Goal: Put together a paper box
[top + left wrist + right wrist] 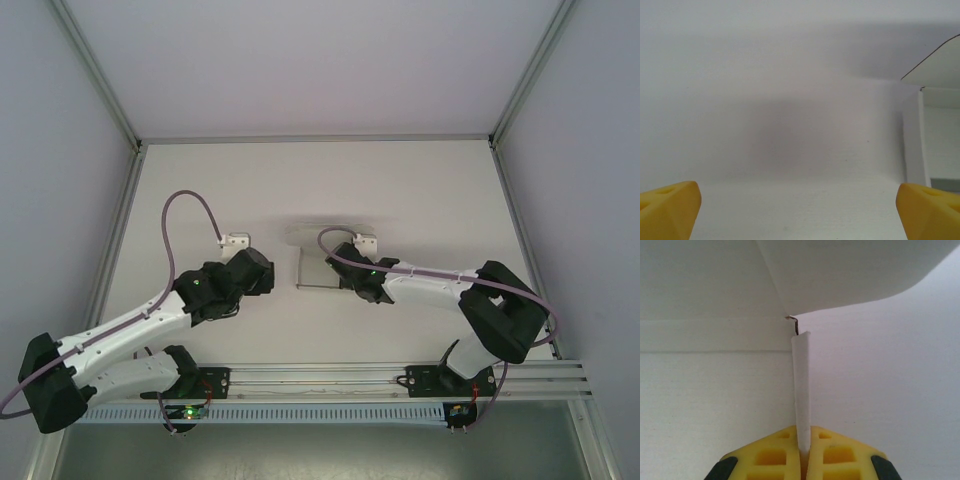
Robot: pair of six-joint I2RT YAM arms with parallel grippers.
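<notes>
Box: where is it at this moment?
In the top view, the box sits mid-table at the tip of the right arm, whose jaws are shut on one thin wall.

The box is showing plain white, the fingers are showing yellow, and the arms are showing white and black.

A robotics lab test cell: a white table boxed in by white wall panels on aluminium struts, the left arm and right arm bolted to a rail.
</notes>
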